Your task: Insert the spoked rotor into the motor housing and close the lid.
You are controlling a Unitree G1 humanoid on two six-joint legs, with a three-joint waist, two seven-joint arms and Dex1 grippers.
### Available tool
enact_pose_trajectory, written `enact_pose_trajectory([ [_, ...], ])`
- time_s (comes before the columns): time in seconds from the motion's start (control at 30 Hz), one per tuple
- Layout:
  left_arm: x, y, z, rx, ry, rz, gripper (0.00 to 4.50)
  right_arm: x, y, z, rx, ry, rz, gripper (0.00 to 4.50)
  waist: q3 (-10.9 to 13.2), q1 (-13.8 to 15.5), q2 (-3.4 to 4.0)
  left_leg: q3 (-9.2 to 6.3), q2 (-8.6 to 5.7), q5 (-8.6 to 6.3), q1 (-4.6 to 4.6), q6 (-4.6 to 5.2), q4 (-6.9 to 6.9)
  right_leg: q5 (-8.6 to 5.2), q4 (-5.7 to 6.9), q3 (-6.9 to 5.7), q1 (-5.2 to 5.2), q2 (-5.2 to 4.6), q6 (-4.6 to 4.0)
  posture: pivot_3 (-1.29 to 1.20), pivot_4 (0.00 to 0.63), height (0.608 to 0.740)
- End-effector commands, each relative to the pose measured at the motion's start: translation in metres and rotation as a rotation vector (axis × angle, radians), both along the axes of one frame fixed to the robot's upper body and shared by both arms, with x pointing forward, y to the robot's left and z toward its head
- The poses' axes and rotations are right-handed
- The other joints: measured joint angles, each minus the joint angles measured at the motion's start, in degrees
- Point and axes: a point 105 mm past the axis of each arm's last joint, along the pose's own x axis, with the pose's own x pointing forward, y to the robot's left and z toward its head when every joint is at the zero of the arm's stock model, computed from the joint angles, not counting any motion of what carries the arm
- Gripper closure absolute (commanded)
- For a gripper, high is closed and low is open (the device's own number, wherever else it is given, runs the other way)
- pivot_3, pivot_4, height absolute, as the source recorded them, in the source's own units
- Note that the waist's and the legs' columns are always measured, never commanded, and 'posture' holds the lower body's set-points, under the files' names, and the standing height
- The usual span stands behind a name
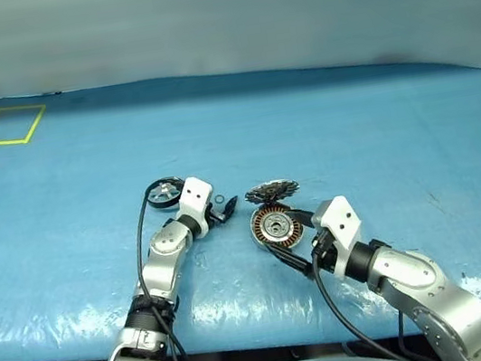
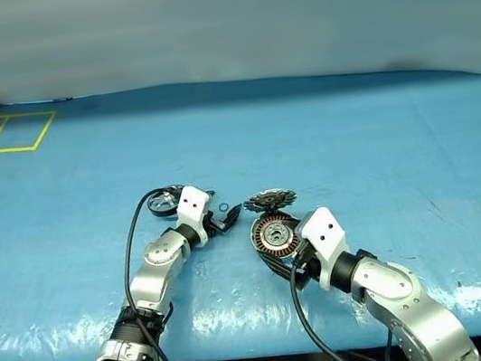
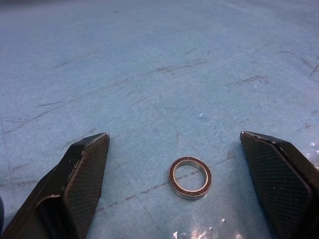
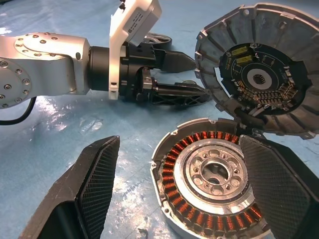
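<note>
The left hand (image 1: 227, 208) lies low over the blue tabletop (image 1: 378, 122), its two black fingers (image 3: 82, 179) spread wide with nothing between them but a small thin ring (image 3: 190, 177). That ring lies flat on the sheet in the gap between the fingertips, touching neither. Just behind the left hand, beside its white wrist block, sits the spoked rotor (image 1: 165, 193), flat on the tabletop with its black rim partly hidden by the wrist and a black cable looping past it.

The right hand (image 4: 184, 194) is also wide open and grips nothing. The motor housing (image 4: 212, 181) lies directly ahead of it, between its two fingers (image 4: 97, 184), copper windings facing up around the silver centre; the far finger overlaps the housing's edge in the wrist view, and contact there cannot be told. Beyond the housing, at the far side from the right hand, the lid (image 4: 259, 69) stands tilted up on its edge, its segmented face with the dark centre turned toward the hand, its lower rim meeting the housing's rim.

The left hand's fingertips point toward the lid and housing and stop short of them, so the two hands are near each other with the housing and lid between. The rotor lies well apart from the right hand, with the left arm in between.
</note>
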Motion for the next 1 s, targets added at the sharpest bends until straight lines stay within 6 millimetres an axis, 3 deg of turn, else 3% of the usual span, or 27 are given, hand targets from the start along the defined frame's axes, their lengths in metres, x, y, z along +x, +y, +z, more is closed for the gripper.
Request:
enact_pose_trajectory([
  [0.03, -0.016, 0.014, -0.034, 0.053, 0.124, 0.027, 1.58, -0.001, 0.001, 0.004, -0.005, -0.029, 0.015, 0.43, -0.04, -0.15, 0.04, 0.01, 0.00, 0.00, 0.00, 0.00, 0.00, 0.00, 0.00, 0.00, 0.00, 0.00, 0.00, 0.00, 0.150, 0.740],
  [0.37, -0.036, 0.025, -0.056, 0.129, 0.231, 0.016, 1.58, 0.000, 0.004, -0.004, -0.033, -0.016, 0.040, 0.43, -0.40, -0.67, 0.16, 0.06, 0.03, -0.01, 0.50, 0.00, -0.16, -0.08, -0.02, 0.03, 0.40, 0.01, -0.12, 0.00, 0.150, 0.740],
  [0.53, -0.039, 0.034, -0.057, 0.137, 0.233, 0.061, 1.58, 0.001, 0.005, -0.005, -0.042, -0.021, 0.041, 0.43, -0.54, -0.71, 0.16, 0.06, 0.09, -0.03, 0.84, -0.02, -0.29, -0.20, -0.04, 0.00, 0.64, 0.01, -0.26, 0.00, 0.150, 0.740],
  [0.9, -0.032, 0.031, -0.049, 0.113, 0.192, 0.051, 1.58, 0.006, 0.005, -0.004, -0.066, -0.028, 0.037, 0.43, -0.56, -0.68, 0.13, 0.07, 0.09, -0.03, 0.83, -0.02, -0.34, -0.20, -0.05, 0.00, 0.61, 0.02, -0.27, 0.00, 0.150, 0.740],
  [1.0, -0.029, 0.033, -0.047, 0.117, 0.169, 0.076, 2.19, 0.007, 0.005, -0.004, -0.068, -0.030, 0.035, 0.43, -0.55, -0.67, 0.12, 0.07, 0.09, -0.03, 0.83, -0.02, -0.34, -0.20, -0.05, 0.00, 0.61, 0.01, -0.27, 0.00, 0.150, 0.740],
])
